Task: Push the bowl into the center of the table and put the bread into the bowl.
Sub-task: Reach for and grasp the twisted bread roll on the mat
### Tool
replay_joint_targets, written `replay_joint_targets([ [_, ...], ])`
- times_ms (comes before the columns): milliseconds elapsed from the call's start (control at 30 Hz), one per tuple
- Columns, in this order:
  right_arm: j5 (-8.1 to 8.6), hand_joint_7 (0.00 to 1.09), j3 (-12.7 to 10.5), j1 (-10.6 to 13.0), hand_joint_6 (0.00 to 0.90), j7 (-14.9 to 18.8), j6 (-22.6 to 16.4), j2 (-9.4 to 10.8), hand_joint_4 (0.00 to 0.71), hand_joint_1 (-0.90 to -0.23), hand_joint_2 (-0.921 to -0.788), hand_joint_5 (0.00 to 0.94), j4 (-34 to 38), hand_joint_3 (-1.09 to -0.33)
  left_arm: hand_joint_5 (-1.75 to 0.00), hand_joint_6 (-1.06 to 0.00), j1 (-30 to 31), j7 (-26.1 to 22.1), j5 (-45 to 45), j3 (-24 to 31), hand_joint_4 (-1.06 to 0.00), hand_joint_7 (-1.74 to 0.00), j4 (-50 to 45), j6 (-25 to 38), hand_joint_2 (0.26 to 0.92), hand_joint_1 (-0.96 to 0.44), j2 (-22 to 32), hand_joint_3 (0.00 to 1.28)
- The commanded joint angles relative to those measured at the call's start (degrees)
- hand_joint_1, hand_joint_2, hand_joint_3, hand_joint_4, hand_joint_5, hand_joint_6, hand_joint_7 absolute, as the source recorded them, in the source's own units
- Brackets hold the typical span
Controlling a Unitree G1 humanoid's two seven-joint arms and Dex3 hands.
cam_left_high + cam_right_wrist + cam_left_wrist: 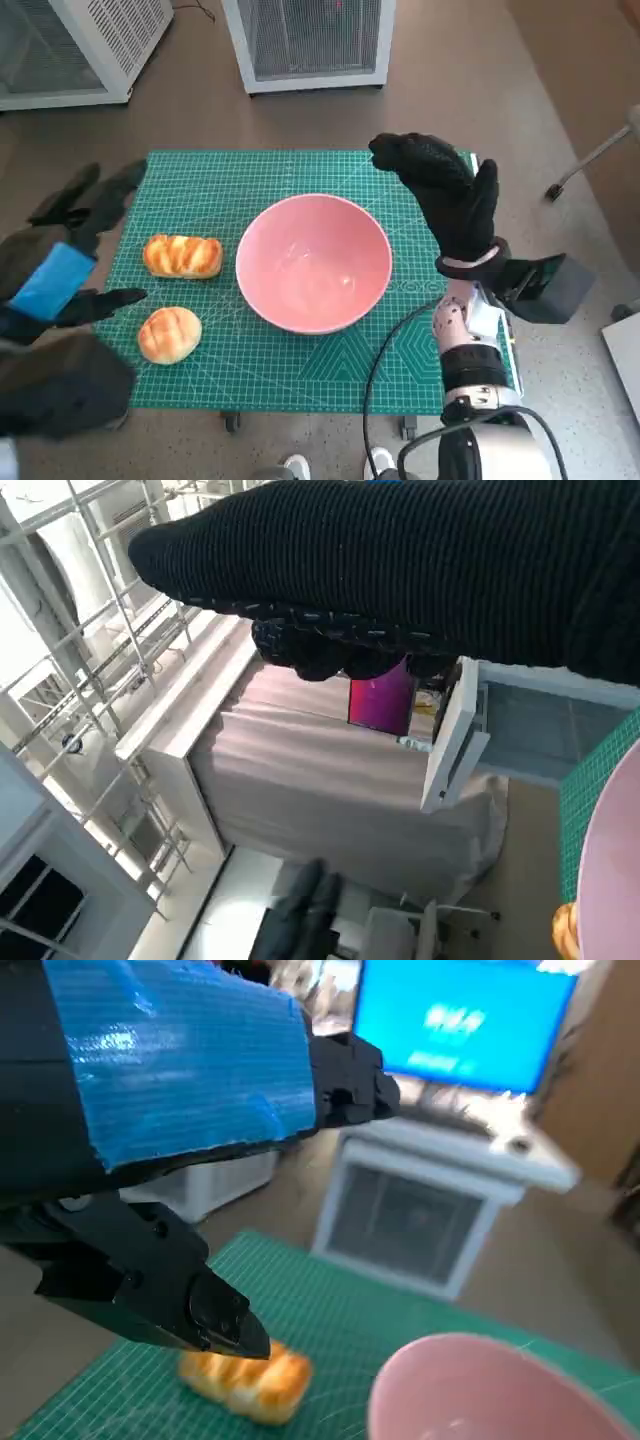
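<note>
Nearest the robot's body, the left hand (60, 285) hovers at the table's nine o'clock edge, fingers spread and holding nothing; its blue-taped back faces up. Just to its three o'clock lie two breads on the green cutting mat (300, 375): a round bun (169, 334) closer to the robot, and an elongated loaf (183, 256) a little farther, its long axis running nine to three. Both look soft, golden-brown and glossy, the loaf ridged into segments. The left hand is plainly the nearer one to either bread, with the bowl beyond them at three o'clock, so I judge the pick falls to that arm. The pink bowl (313, 262) is smooth, round and empty, sitting roughly at the mat's middle, near the loaf but not touching it. The right hand (450, 195), in its knitted black glove, is raised at the bowl's two o'clock, fingers together and thumb apart, touching nothing. Farthest off, at twelve o'clock beyond the table, stand white mesh-fronted cabinets (310, 40) on the brown floor.
</note>
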Motion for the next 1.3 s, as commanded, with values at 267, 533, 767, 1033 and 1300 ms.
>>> replay_joint_targets([
  [267,0.21,0.00,-0.33,0.95,0.365,1.15,0.74,-0.65,0.247,-0.615,-0.921,0.001,1.40,-0.593,-0.01,-0.23,-9.44,-1.19,5.75,-11.47,-0.09,-0.04,14.63,-0.32,0.744,0.08,-0.35,0.01],
  [533,0.59,0.00,-0.59,1.16,0.364,1.58,1.16,-0.97,0.245,-0.618,-0.921,0.000,0.93,-0.596,0.00,-0.23,-13.98,-1.79,7.82,-16.15,-0.11,-0.02,22.55,-1.17,0.748,0.04,-1.75,0.01],
  [767,0.90,0.00,-0.76,1.50,0.364,1.62,1.57,-1.25,0.245,-0.620,-0.921,0.000,0.39,-0.599,0.00,-0.23,-19.09,-2.23,8.51,-21.08,-0.10,-0.02,35.68,-3.78,0.760,0.03,-4.70,0.01],
  [1033,0.77,0.00,-0.68,2.03,0.368,1.27,1.29,-1.22,0.245,-0.620,-0.921,0.000,-0.31,-0.604,0.00,-0.22,-23.19,-2.44,8.56,-24.24,-0.09,-0.01,48.08,-7.50,0.767,0.04,-7.58,0.01],
  [1300,0.92,0.00,-0.65,2.40,0.369,1.03,1.74,-1.30,0.245,-0.620,-0.921,0.000,-1.42,-0.609,0.00,-0.23,-25.70,-3.92,9.25,-26.34,-0.09,-0.01,54.04,-7.40,0.773,0.04,-9.43,0.02],
])
